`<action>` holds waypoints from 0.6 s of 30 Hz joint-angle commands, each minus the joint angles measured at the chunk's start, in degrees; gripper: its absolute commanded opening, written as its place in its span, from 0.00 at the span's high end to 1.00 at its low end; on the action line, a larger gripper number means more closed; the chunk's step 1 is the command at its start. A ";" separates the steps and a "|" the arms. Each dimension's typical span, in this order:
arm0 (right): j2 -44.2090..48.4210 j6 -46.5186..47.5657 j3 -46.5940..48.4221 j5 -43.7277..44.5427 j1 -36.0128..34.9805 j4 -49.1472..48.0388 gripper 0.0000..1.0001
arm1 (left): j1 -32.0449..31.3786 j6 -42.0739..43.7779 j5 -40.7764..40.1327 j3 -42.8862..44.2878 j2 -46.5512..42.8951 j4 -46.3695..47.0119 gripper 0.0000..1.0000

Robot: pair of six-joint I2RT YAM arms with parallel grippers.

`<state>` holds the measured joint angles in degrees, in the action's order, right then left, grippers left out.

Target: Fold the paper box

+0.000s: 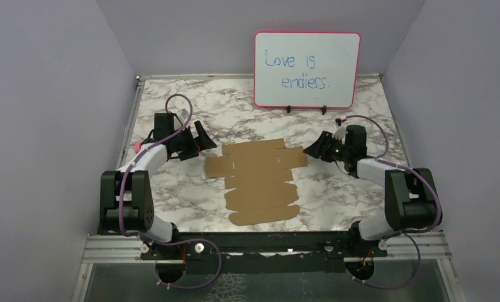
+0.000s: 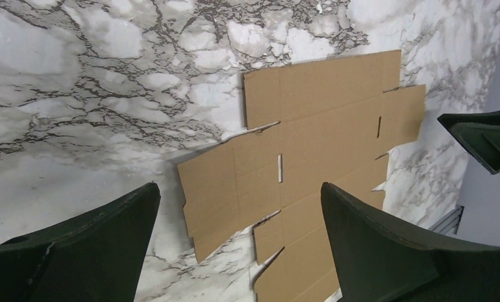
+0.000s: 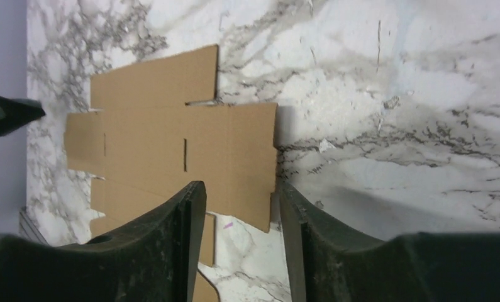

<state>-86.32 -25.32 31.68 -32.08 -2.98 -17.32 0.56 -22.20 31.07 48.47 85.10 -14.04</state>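
Paper box (image 1: 260, 182) flat, tabletop (image 1: 234, 107) all around.

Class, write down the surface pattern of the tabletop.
The tabletop is white marble with dark grey veining, clearest in the left wrist view.

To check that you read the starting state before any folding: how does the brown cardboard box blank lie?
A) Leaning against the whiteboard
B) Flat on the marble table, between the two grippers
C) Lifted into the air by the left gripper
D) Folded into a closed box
B: the cardboard box blank lies flat and unfolded on the marble table, between the left gripper and the right gripper.
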 commanded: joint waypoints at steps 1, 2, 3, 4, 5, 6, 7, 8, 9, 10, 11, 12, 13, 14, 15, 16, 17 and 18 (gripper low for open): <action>4.15 0.76 3.76 3.98 0.09 2.59 0.45 | -2.19 -7.40 2.58 -1.46 1.43 7.91 0.01; 4.54 0.79 4.69 3.65 0.06 2.90 0.44 | -2.83 -8.57 2.35 -1.66 1.99 9.29 0.01; 4.57 0.69 5.75 2.85 -0.12 3.09 0.43 | -3.33 -9.65 1.95 -1.75 2.59 10.65 0.01; 4.39 0.40 6.69 1.64 -0.39 3.00 0.43 | -3.83 -10.70 1.48 -1.73 3.18 11.82 0.01; 3.89 -0.27 7.44 0.15 -0.84 2.33 0.42 | -4.43 -11.55 0.97 -1.65 3.87 12.97 0.01; 3.31 -1.37 7.88 -1.43 -1.49 0.82 0.42 | -5.13 -12.36 0.52 -1.58 4.66 13.75 0.01; 2.43 -2.71 8.00 -2.79 -2.27 -1.22 0.41 | -5.53 -13.10 0.29 -1.31 5.44 15.34 0.01; 1.26 -4.12 8.16 -3.68 -3.30 -3.19 0.40 | -6.01 -13.80 0.23 -1.08 6.22 16.38 0.01; -0.02 -5.07 8.65 -4.33 -4.26 -5.06 0.40 | -6.53 -14.50 0.27 -0.83 6.94 17.33 0.01; -1.58 -5.91 9.41 -4.59 -5.51 -6.16 0.39 | -6.90 -14.99 0.10 -0.48 7.75 18.03 0.01; -3.13 -6.64 10.39 -4.76 -6.77 -6.95 0.38 | -7.36 -15.48 -0.17 -0.09 8.52 18.51 0.02; -5.04 -7.32 11.35 -5.23 -7.96 -7.77 0.38 | -7.67 -15.77 -0.40 0.25 9.30 18.85 0.02; -6.80 -8.14 12.34 -5.65 -9.19 -9.08 0.38 | -8.04 -15.97 -0.54 0.66 10.00 18.89 0.02; -8.52 -8.88 13.42 -5.92 -10.49 -10.07 0.38 | -8.36 -16.09 -0.75 1.05 10.60 19.00 0.02; -10.66 -9.54 14.54 -5.95 -11.92 -10.98 0.37 | -8.53 -16.16 -1.01 1.32 11.23 18.96 0.03; -12.25 -9.91 15.62 -5.74 -13.24 -11.54 0.37 | -8.67 -16.25 -1.27 1.55 11.77 18.92 0.04; -13.72 -10.18 16.77 -5.35 -14.45 -11.97 0.37 | -8.71 -16.29 -1.55 1.70 12.17 18.96 0.04; -15.34 -10.37 18.02 -5.17 -15.61 -12.21 0.37 | -8.73 -16.30 -1.80 1.86 12.46 18.88 0.04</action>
<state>-97.08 -32.77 45.63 -35.59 -14.83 -24.53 -7.81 -36.97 31.20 48.25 96.25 2.15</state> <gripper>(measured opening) 0.624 0.965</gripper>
